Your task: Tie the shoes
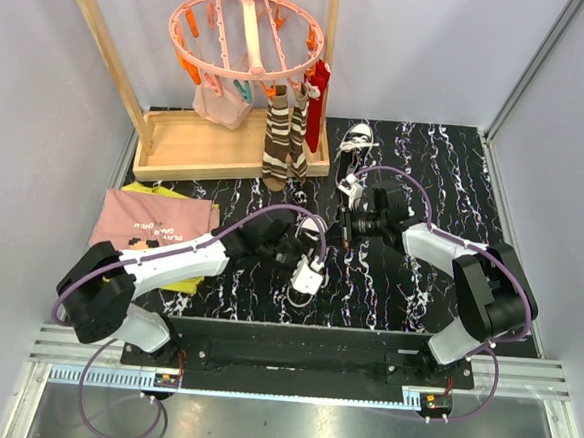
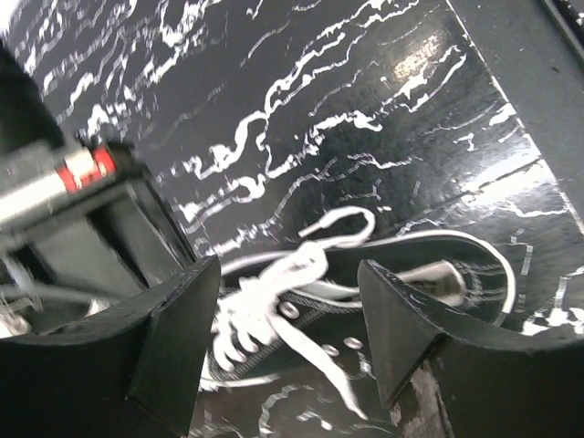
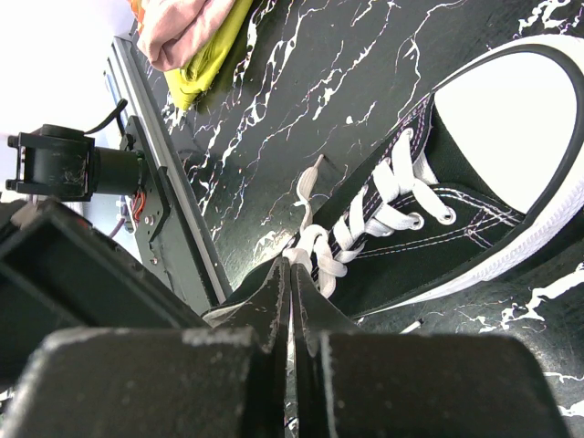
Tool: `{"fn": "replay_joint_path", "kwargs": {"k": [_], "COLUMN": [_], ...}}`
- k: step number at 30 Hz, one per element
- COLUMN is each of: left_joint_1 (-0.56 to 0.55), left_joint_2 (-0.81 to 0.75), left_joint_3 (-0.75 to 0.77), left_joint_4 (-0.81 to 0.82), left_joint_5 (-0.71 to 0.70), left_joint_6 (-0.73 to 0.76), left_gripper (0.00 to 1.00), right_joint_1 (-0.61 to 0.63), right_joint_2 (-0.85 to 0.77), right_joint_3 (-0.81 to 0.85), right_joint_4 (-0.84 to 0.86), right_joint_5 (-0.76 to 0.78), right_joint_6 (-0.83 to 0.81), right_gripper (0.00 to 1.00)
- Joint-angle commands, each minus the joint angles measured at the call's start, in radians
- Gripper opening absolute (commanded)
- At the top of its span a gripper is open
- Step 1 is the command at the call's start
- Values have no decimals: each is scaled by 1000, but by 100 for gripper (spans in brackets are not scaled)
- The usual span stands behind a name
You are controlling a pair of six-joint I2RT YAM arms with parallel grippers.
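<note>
Black marbled table (image 1: 446, 170) from above: one shoe (image 1: 310, 273) lies between left gripper (image 1: 295, 244) and right gripper (image 1: 345, 226), other shoe (image 1: 356, 141) far back. Left wrist: fingers (image 2: 173, 338) apart over loose laces (image 2: 274, 292). Right wrist: fingers (image 3: 265, 315) together at the laces; no bow yet.

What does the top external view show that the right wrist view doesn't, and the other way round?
Only top external: the second shoe, the striped socks and the pink hanger. Only right wrist: that the right gripper is pinched shut on the laces. Both: the near shoe and the pink cloth.
</note>
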Motion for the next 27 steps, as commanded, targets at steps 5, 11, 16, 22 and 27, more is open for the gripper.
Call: {"fn": "replay_joint_path", "kwargs": {"k": [5,11,16,22,27], "left_joint_1": [-45,-60,-68,-68,-68], "left_joint_2": [100,142,178,204,216], "left_joint_3": [137,145,157,153,154], "left_joint_4": [-119,-156,-130,-119,-98], "left_joint_5": [30,-19,-54,-88,-117], "left_joint_6": [172,227,243,288,304], "left_gripper": [65,66,64,61,58], "right_joint_1": [4,6,4,6,6], "right_joint_2": [7,11,12,14,15], "right_joint_3": [28,30,27,25,21], "right_joint_4": [44,50,57,57,58], "right_joint_5": [-11,-12,-15,-17,-17], "right_joint_6": [10,15,18,15,13], "right_gripper": [0,0,0,0,0]}}
